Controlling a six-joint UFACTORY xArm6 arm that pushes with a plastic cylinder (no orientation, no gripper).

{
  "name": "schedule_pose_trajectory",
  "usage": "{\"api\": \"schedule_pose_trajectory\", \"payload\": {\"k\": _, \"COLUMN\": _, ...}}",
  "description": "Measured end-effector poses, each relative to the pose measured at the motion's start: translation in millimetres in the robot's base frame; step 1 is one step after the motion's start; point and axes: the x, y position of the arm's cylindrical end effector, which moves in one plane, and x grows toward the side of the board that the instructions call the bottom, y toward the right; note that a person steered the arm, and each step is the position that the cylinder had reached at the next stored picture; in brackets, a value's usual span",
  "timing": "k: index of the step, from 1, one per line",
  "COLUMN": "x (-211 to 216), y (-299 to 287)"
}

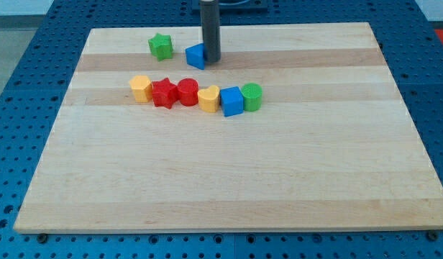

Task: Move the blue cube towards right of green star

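Observation:
The green star (161, 46) lies near the view's top left of the wooden board (229, 180). A small blue block (195, 55) with angular faces sits just to its right, a short gap between them; its right part is hidden by the rod. My tip (212, 60) stands against this block's right side, touching or nearly touching it. A larger blue cube (231, 101) lies lower down in a row of blocks, below and right of my tip.
The row runs from left to right: a yellow hexagon-like block (140, 88), a red star (164, 93), a red cylinder (188, 91), a yellow block (208, 98), the blue cube, and a green cylinder (252, 96), all touching or nearly touching.

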Motion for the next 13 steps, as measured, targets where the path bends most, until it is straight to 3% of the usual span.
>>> {"api": "schedule_pose_trajectory", "payload": {"k": 3, "x": -3.3, "y": -61.7}}
{"api": "schedule_pose_trajectory", "payload": {"k": 4, "x": -1.4, "y": -14.6}}
{"api": "schedule_pose_trajectory", "payload": {"k": 5, "x": 8.4, "y": 79.7}}
{"api": "schedule_pose_trajectory", "payload": {"k": 6, "x": 54.4, "y": 167.0}}
{"api": "schedule_pose_trajectory", "payload": {"k": 7, "x": 123.8, "y": 172.8}}
{"api": "schedule_pose_trajectory", "payload": {"k": 8, "x": 167.5, "y": 117.3}}
{"api": "schedule_pose_trajectory", "payload": {"k": 9, "x": 171.1, "y": 54.7}}
{"api": "schedule_pose_trajectory", "payload": {"k": 13, "x": 117.7, "y": 51.2}}
